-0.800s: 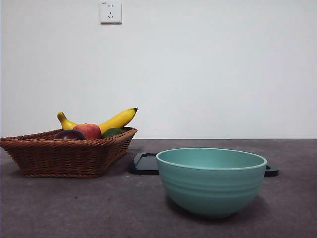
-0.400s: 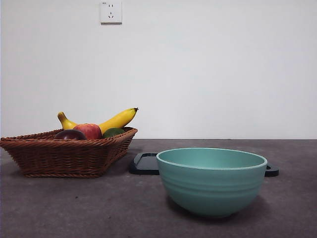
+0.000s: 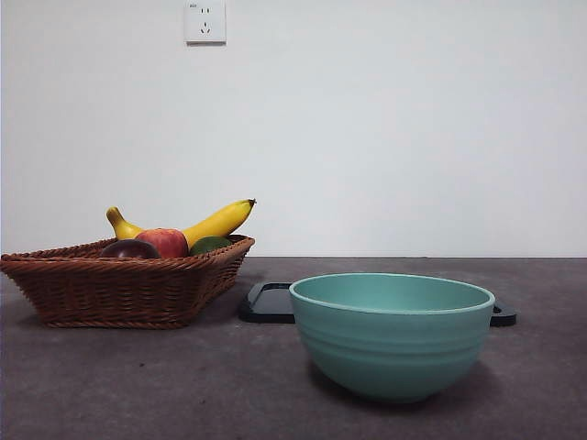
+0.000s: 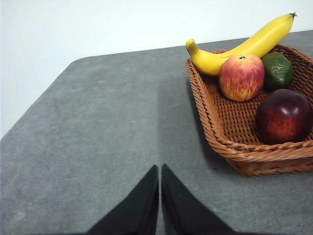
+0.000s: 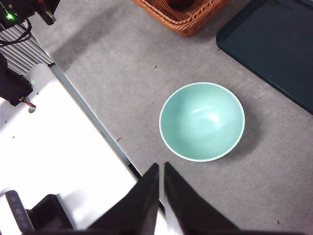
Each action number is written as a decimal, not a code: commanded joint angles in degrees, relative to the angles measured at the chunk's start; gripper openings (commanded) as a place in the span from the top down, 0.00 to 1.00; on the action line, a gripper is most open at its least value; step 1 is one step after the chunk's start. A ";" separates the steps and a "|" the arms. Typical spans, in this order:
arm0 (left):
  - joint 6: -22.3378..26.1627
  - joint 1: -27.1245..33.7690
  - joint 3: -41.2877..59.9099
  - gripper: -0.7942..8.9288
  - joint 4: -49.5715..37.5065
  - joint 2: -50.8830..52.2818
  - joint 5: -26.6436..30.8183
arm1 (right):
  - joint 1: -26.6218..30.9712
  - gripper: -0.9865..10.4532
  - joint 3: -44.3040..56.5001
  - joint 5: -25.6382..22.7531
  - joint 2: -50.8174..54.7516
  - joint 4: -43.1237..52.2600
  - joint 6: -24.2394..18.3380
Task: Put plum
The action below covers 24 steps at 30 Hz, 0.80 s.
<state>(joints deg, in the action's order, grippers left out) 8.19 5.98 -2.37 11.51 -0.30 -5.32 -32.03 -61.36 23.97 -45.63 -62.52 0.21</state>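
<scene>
The dark maroon plum (image 4: 284,116) lies in a brown wicker basket (image 4: 222,132), and its top shows over the rim in the front view (image 3: 129,248). My left gripper (image 4: 160,171) hangs shut over bare table, off to the basket's side and apart from it. High above the table's near edge, my right gripper (image 5: 161,169) is shut over nothing; a sliver of the plum (image 5: 180,4) shows far off in its view. No arm appears in the front view.
Sharing the basket (image 3: 119,280) are a banana (image 4: 244,45), a red-and-yellow apple (image 4: 241,77) and a dark green fruit (image 4: 277,70). An empty teal bowl (image 3: 392,332) stands at the front right, a dark tray (image 3: 269,302) behind it.
</scene>
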 commanded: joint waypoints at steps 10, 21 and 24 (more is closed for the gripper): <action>-0.33 0.11 1.16 0.91 0.50 0.11 0.02 | 0.90 0.91 -0.35 0.17 0.68 0.44 -0.90; -0.33 0.11 1.16 0.91 0.50 0.13 0.02 | 23.32 0.91 8.22 0.22 14.19 23.89 -3.28; -0.33 0.11 1.16 0.91 0.50 0.11 0.02 | 28.04 0.91 15.21 0.11 19.32 32.11 -3.34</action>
<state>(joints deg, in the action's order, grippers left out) 8.16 5.98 -2.37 11.51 -0.30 -5.30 -4.69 -47.81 23.99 -26.94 -32.64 -2.57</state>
